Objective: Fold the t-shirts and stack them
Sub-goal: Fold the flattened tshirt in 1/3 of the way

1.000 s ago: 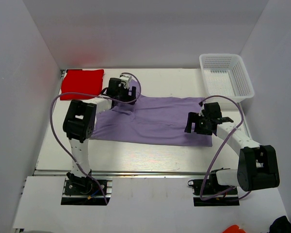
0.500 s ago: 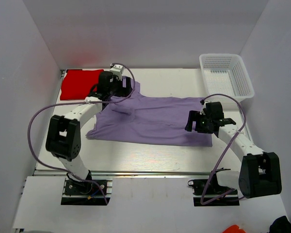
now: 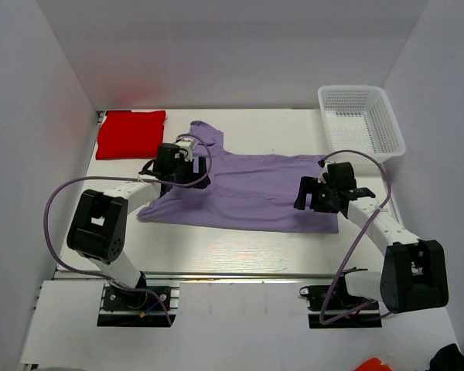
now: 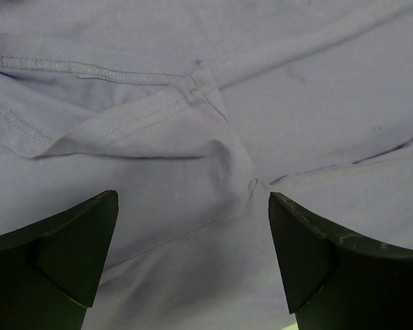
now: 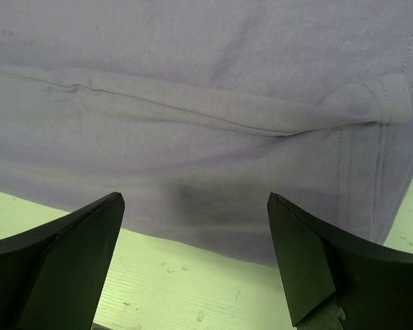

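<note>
Two grippers hang over the purple shirt [image 3: 255, 193], spread flat mid-table. Nearest, the right gripper [image 5: 195, 198] has its jaws apart and empty over the shirt's near-right edge; take the cloth right at that edge. Farther, the left gripper [image 4: 193, 199], jaws likewise apart, sits above a sleeve seam (cloth puckers here); grasp beside the pucker. At the far left, the red shirt [image 3: 130, 133] lies folded, the likely stack base.

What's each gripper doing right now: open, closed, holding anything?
Left gripper: open, holding nothing, over the lavender t-shirt.
Right gripper: open, holding nothing, over that shirt's edge.
</note>
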`<state>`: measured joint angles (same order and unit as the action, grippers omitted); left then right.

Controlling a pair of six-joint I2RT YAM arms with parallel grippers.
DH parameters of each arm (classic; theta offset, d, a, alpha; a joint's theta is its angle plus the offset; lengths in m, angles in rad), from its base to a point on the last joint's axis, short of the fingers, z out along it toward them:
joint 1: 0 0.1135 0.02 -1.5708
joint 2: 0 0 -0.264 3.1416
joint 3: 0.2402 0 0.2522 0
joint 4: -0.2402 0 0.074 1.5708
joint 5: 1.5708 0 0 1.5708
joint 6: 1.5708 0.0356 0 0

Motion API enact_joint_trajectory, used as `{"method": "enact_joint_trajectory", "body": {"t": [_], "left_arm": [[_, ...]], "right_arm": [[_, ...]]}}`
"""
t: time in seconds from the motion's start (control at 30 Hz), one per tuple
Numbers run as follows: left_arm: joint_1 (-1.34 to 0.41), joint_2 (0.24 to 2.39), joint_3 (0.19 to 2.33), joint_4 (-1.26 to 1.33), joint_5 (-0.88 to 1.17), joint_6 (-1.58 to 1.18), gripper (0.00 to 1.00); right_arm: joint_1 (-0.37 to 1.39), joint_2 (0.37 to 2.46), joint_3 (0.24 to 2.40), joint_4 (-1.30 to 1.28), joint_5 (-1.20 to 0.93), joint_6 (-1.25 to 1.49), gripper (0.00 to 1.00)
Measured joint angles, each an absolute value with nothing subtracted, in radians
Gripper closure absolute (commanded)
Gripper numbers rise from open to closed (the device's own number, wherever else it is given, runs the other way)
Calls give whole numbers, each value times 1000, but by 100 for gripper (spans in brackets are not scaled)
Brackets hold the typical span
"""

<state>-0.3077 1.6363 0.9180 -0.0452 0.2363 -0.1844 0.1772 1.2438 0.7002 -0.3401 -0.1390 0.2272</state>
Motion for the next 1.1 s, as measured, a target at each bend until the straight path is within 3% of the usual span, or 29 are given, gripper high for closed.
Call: {"method": "enact_joint_trajectory", "body": {"t": [0.57, 1.1], "left_arm": [[-308, 1805, 999, -23, 114, -181, 0], [-308, 2018, 1259, 63, 91, -123, 0]], "right_arm": [[177, 1253, 700, -341, -133, 227, 10], [177, 1256, 700, -342, -117, 227, 10]]}}
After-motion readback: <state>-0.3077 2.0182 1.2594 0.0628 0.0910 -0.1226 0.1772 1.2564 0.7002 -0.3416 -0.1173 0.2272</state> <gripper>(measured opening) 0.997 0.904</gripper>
